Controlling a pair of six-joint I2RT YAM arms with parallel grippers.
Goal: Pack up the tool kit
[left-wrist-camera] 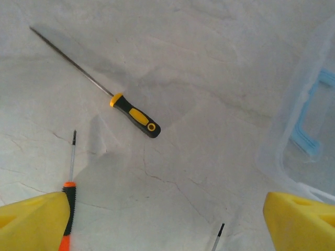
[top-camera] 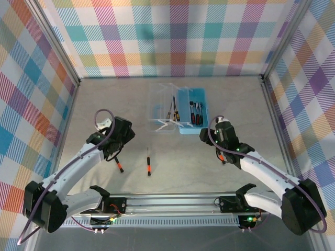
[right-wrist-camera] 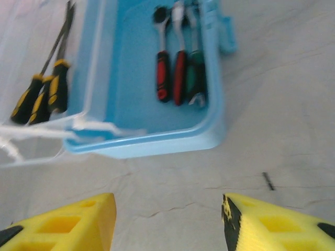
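Screwdriver (left-wrist-camera: 133,116) with a yellow-and-black handle lies loose on the worktop (top-camera: 183,175), an orange-handled screwdriver (left-wrist-camera: 68,196) just beside one finger of the left gripper (left-wrist-camera: 167,222), whose jaws stand wide and empty. Right gripper (right-wrist-camera: 166,219), parted and holding nothing, hangs near the light-blue box (right-wrist-camera: 152,140), ratchet (right-wrist-camera: 162,68) inside, more screwdrivers (right-wrist-camera: 44,97) on its opened clear lid (top-camera: 156,99).

Top view, upper centre: box (top-camera: 185,104) stood on table (top-camera: 235,99), open lid (top-camera: 158,99) lay flat at its left | in box, right side: ratchets (top-camera: 196,112) | on lid, beside box: screwdrivers (top-camera: 175,111) | lower centre, before lid: loose screwdriver (top-camera: 148,162) | further left: second screwdriver (top-camera: 119,164), apart.
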